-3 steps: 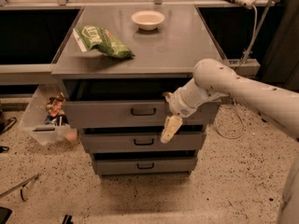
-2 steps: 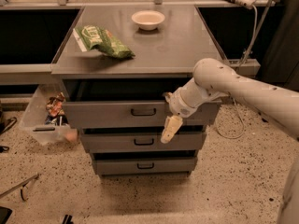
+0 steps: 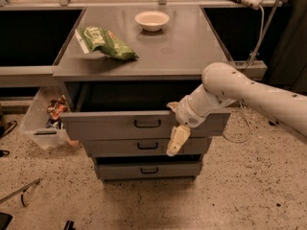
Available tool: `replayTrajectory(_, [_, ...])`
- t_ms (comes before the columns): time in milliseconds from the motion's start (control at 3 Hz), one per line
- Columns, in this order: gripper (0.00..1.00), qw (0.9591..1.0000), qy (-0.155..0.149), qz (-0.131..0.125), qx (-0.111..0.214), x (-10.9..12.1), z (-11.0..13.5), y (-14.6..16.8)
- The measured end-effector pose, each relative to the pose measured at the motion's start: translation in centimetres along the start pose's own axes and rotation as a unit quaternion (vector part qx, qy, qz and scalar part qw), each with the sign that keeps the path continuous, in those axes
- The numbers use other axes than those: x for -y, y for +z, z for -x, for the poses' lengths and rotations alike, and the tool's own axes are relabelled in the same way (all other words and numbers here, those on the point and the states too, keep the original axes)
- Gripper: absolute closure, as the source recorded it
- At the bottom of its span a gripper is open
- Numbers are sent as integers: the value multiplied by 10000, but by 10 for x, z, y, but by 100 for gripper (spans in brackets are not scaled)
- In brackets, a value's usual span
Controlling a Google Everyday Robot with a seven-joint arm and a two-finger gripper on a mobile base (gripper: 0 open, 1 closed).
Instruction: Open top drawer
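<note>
The top drawer [image 3: 110, 124] is the widest of three grey drawers in a grey metal cabinet. It stands pulled out toward the camera, with a dark gap behind its front. Its small dark bar handle [image 3: 147, 123] is at the centre of the front. My gripper [image 3: 174, 131] is at the drawer front, just right of the handle, with a cream part hanging down over the front. My white arm [image 3: 249, 92] reaches in from the right. The two narrower drawers [image 3: 144, 146] below look pushed in.
A green snack bag [image 3: 105, 42] and a white bowl [image 3: 152, 19] sit on the cabinet top [image 3: 182, 47]. A clear plastic bin [image 3: 45, 123] of snacks stands on the floor at the left. Cables [image 3: 254, 47] hang at the right. The speckled floor [image 3: 240, 190] lies in front.
The top drawer has come a little further out toward the camera, and my gripper has moved the same way with it.
</note>
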State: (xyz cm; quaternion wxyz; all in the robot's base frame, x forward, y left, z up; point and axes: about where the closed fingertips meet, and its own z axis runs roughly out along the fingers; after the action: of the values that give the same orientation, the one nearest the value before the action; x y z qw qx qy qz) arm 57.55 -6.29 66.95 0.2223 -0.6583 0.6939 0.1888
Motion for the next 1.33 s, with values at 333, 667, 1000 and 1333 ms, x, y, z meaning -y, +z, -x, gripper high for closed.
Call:
replayTrajectory(333, [0, 10000, 0, 0, 0, 0, 0, 0])
replayTrajectory(667, [0, 9999, 41, 137, 12, -8, 0, 5])
replayTrajectory(1000, [0, 9999, 41, 137, 12, -8, 2, 3])
replayTrajectory(1333, [0, 9998, 106, 161, 107, -36, 2, -8])
